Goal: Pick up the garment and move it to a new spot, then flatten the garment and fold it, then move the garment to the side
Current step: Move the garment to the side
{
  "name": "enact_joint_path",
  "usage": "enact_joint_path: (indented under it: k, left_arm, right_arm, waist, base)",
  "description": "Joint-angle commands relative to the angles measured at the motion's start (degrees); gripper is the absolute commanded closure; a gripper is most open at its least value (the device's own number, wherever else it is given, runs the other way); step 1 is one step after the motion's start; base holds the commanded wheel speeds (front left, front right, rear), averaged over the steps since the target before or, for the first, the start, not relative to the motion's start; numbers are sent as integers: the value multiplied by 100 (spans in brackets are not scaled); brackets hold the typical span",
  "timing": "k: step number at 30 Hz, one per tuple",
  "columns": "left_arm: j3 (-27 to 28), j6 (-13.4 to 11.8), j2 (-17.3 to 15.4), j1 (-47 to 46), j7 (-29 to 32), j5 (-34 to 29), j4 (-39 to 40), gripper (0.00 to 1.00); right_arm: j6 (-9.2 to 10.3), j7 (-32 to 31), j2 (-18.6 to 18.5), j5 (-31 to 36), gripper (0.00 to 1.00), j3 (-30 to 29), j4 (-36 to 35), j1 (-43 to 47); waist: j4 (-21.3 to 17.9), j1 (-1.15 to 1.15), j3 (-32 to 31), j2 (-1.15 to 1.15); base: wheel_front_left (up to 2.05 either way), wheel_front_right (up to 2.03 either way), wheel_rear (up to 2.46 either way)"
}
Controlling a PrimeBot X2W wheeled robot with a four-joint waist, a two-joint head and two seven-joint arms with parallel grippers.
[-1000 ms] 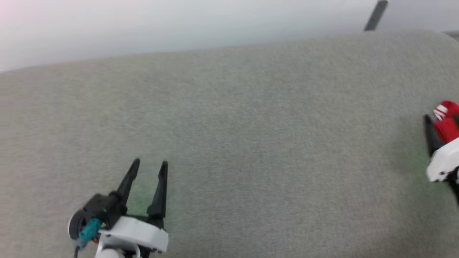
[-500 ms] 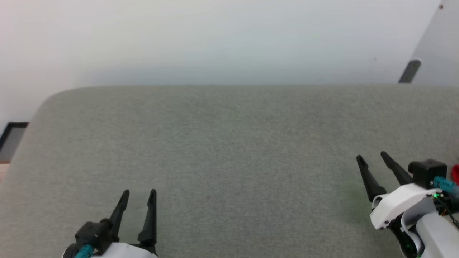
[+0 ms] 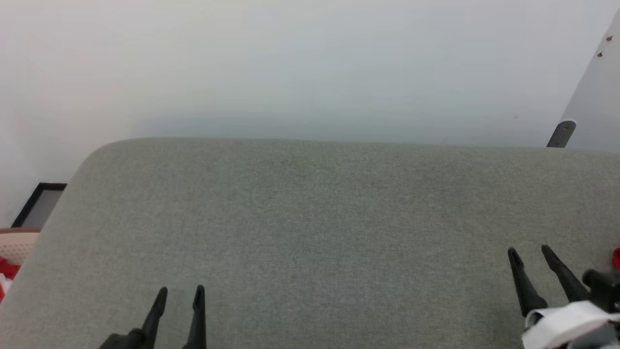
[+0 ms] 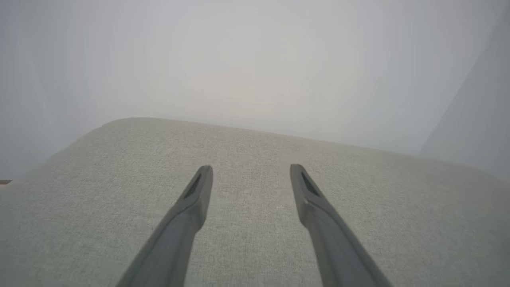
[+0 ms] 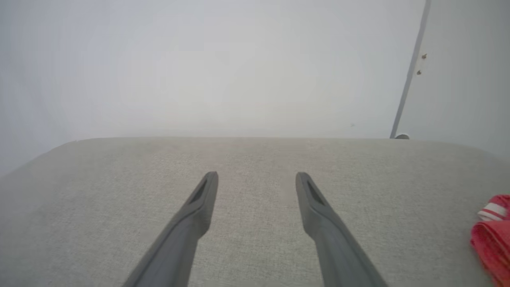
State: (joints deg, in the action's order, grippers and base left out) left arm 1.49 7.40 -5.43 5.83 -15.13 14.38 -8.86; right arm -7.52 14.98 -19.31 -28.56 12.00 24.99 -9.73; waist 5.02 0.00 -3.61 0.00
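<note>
We're hovering both hands wide open and empty, left hand [image 3: 180, 289] and right hand [image 3: 529, 249], over the grey surface [image 3: 310, 208] — the red garment [image 5: 492, 233] is lying folded on it, off to the right hand's right.

right hand [image 3: 528, 249] now off garment [image 5: 494, 239]

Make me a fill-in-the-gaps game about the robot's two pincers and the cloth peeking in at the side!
1. The left gripper and the right gripper are both ___.
2. The garment lies nearest the ___ gripper.
3. The part of the garment that shows is mostly ___, with white stripes.

Missing words: open; right; red.
</note>
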Motion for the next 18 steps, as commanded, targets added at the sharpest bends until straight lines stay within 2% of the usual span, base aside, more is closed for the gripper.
enact_joint_path:
  k: [1, 10, 18]
  left_arm:
    - [-2, 14, 32, 77, 1, -54, 52, 0]
    - [14, 14, 110, 383, 2, -197, 344, 0]
    - [38, 14, 122, 503, 2, -237, 548, 0]
  right_arm:
    - [6, 11, -6, 82, 0, -119, -140, 184]
    - [6, -354, 321, 634, 0, -928, -1369, 1145]
    - [6, -624, 635, 922, 0, -1212, -2200, 1525]
  waist:
    - [-18, 0, 8, 0]
    - [-71, 0, 84, 0]
    - [-111, 0, 169, 0]
  base:
    - [0, 0, 0]
    - [0, 0, 0]
    - [0, 0, 0]
